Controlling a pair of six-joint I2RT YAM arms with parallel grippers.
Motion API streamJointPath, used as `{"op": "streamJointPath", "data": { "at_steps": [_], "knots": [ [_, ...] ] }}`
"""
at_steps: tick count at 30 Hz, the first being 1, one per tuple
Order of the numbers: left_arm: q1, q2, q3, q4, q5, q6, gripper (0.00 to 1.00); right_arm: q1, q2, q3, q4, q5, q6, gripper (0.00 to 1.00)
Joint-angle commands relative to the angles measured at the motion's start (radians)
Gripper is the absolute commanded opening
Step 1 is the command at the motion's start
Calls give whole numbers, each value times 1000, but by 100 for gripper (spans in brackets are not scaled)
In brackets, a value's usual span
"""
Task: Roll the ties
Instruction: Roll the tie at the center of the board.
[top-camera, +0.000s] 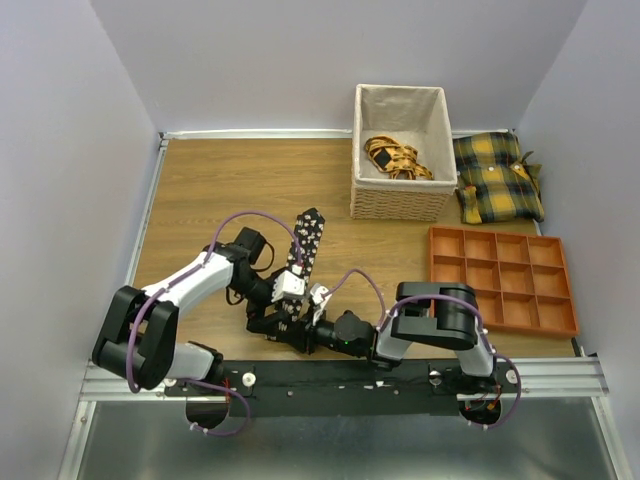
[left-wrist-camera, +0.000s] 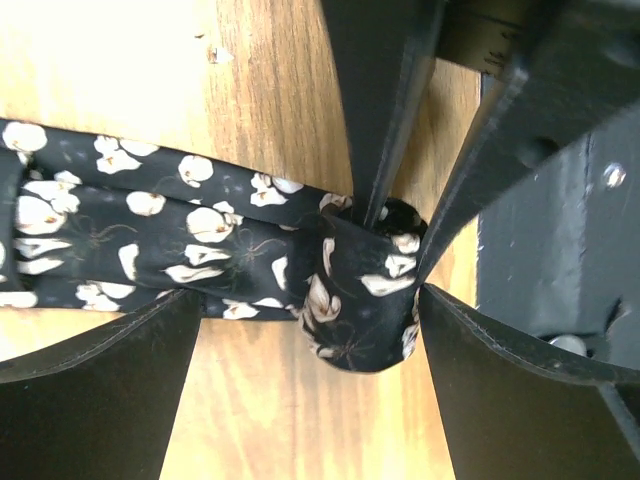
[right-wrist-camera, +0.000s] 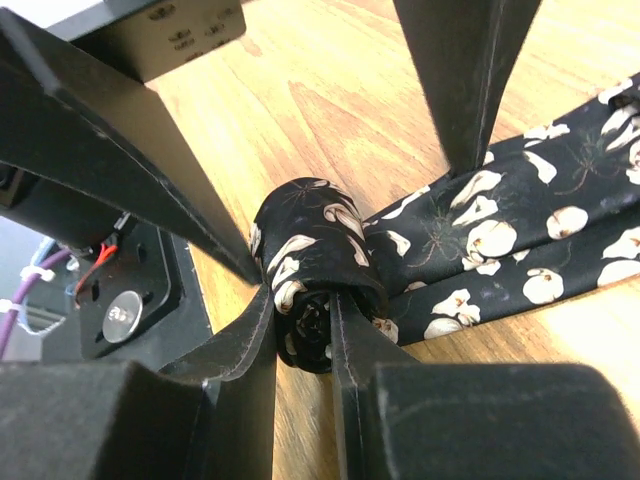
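Observation:
A black tie (top-camera: 306, 240) dotted with white flowers lies as a strip on the wooden table, its near end wound into a small coil (right-wrist-camera: 310, 265). My right gripper (right-wrist-camera: 300, 300) is shut on that coil, one finger on its outside and the other pushed in between its layers. My left gripper (left-wrist-camera: 310, 295) stands wide open around the same coil (left-wrist-camera: 365, 300), a finger on each side and neither pressing it. In the top view both grippers, left (top-camera: 290, 292) and right (top-camera: 318, 298), meet at the strip's near end.
A woven basket (top-camera: 400, 200) at the back holds a tangle of orange-and-black fabric (top-camera: 395, 158). Yellow-and-black plaid cushions (top-camera: 497, 178) lie to its right. An orange compartment tray (top-camera: 505, 280) sits at the right. The black base rail (top-camera: 340, 385) runs along the near edge.

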Motion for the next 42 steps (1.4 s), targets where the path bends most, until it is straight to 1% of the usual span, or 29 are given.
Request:
{"op": "streamJointPath", "data": {
  "at_steps": [1,2,4,8,11,12,13,14,18,19,20,22,23,25,27,29,31,35,38,40,42],
  "knots": [
    [28,-4,58,-58,16,210,99,2,53,-40,-254,-33,84,11],
    [34,-5,66,-113,17,227,99,0,48,-44,-255,-35,94,11],
    [46,-13,88,-150,11,255,99,-6,42,-57,-263,-50,133,11],
    [103,-33,121,-152,8,246,99,-22,30,-61,-310,-81,212,11],
    [108,-54,135,-123,-15,206,98,-33,22,-77,-306,-84,266,11],
    [106,-80,128,-106,-26,173,97,-35,18,-80,-311,-82,290,11],
    [105,-97,103,-98,-36,169,96,-47,8,-81,-323,-78,304,11],
    [102,-117,85,-94,-58,175,91,-55,4,-81,-350,-78,326,11],
    [47,-252,-15,-68,-83,169,90,-96,7,-90,-324,-108,415,11],
    [-5,-274,-42,-45,-93,81,89,-108,10,-97,-314,-117,432,11],
    [-36,-295,-55,18,-115,25,90,-115,14,-103,-288,-118,452,11],
    [-102,-343,-94,67,-196,-44,92,-125,16,-123,-260,-119,504,11],
    [-156,-360,-110,109,-214,-67,93,-134,16,-127,-254,-118,524,10],
    [-184,-415,-160,150,-254,-78,95,-141,16,-130,-255,-122,573,10],
    [-213,-453,-184,183,-259,-64,96,-142,18,-127,-268,-124,594,10],
    [-231,-462,-207,192,-253,-61,96,-144,19,-106,-294,-134,608,10],
    [-265,-452,-204,202,-256,-98,96,-145,28,-94,-291,-139,619,10],
    [-306,-421,-201,213,-283,-110,91,-165,45,-101,-268,-139,703,10],
    [-334,-436,-233,270,-311,-99,91,-179,62,-106,-265,-186,769,10],
    [-357,-449,-251,272,-310,-64,90,-190,71,-91,-269,-225,811,10],
    [-369,-450,-262,284,-310,-61,88,-207,87,-75,-289,-254,852,10]
  ]
}}
